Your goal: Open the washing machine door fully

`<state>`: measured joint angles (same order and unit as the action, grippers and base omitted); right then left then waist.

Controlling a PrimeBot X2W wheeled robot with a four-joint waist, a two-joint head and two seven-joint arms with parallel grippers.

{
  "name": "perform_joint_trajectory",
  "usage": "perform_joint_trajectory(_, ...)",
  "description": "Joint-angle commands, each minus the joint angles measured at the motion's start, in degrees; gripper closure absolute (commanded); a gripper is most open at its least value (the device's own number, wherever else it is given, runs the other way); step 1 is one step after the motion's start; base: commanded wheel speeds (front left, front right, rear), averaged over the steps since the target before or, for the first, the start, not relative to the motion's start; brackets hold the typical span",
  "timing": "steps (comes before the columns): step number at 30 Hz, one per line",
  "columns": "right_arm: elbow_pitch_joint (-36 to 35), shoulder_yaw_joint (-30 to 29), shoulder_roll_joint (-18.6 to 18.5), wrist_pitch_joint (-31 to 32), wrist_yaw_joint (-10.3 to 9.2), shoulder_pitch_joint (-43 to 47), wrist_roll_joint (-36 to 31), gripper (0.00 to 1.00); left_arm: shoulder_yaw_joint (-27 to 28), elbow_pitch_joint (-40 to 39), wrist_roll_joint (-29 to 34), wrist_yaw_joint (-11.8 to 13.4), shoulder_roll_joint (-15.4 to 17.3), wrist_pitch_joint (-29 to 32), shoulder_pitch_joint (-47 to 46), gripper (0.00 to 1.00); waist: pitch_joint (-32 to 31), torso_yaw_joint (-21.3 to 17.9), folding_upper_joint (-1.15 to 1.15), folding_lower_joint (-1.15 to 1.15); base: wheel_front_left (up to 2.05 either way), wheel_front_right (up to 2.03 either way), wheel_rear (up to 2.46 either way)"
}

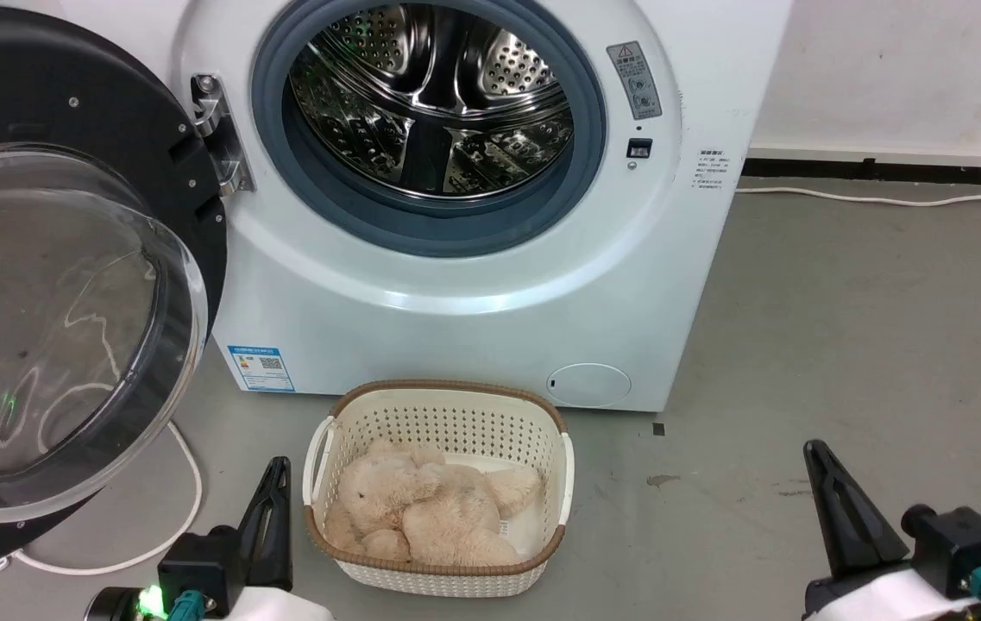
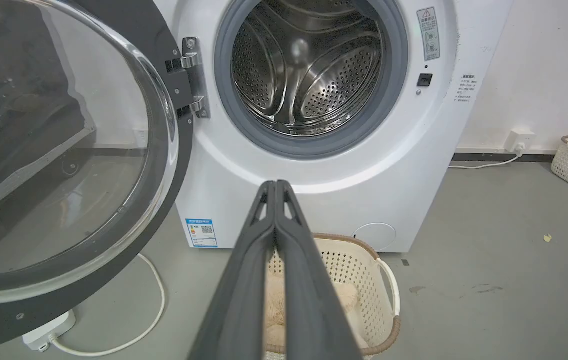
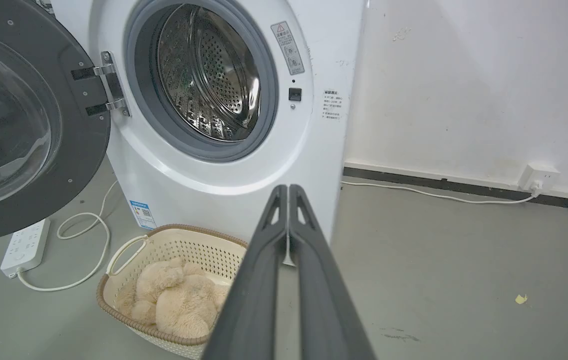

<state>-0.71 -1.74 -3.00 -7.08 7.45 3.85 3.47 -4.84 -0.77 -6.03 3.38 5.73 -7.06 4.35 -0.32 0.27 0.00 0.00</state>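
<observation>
While both tools rest low and clear of the machine, the washing machine door [image 1: 59, 328] stands swung out to the robot's left on its metal hinge [image 1: 218, 134]. Its inner face and clear domed glass are turned toward the head camera, and the steel drum of the washing machine [image 1: 473, 319] is fully exposed. Left tool [image 2: 275, 186]: fingers pressed together, holding nothing, aimed at the machine's front above a cream basket [image 1: 447, 386] containing a plush bear [image 1: 430, 513]. Right tool [image 3: 287, 191]: likewise closed and empty, pointing toward the machine's right front edge, well apart from the door. Judged from its build, the door is rigid and fairly heavy, free to move only in an arc about the hinge. The glass dome and glossy ring look slippery and offer closed fingers little purchase. The best contact is probably the black rim on the side farthest from the hinge, where a push gives most leverage; the left tool is the nearer one. The swing needed to close it looks large. A white cable [image 1: 197, 492] lies on the floor beneath the door.
</observation>
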Motion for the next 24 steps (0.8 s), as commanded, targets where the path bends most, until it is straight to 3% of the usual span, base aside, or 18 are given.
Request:
perform_joint_trajectory(1,0.09,0.13,0.07,0.35,0.02,-1.28,-0.63,1.0,0.36,0.15,0.75,-0.31,-0.42,0.36,-1.11,1.0,0.01,-0.01,0.0,0.0,0.0,0.0,0.0)
perform_joint_trajectory(24,0.33,0.75,0.09,2.94,0.02,-2.27,-1.72,1.0,2.08,0.39,2.78,-1.49,-1.36,2.94,-2.35,1.0,0.13,-0.11,0.0,0.0,0.0,0.0,0.0)
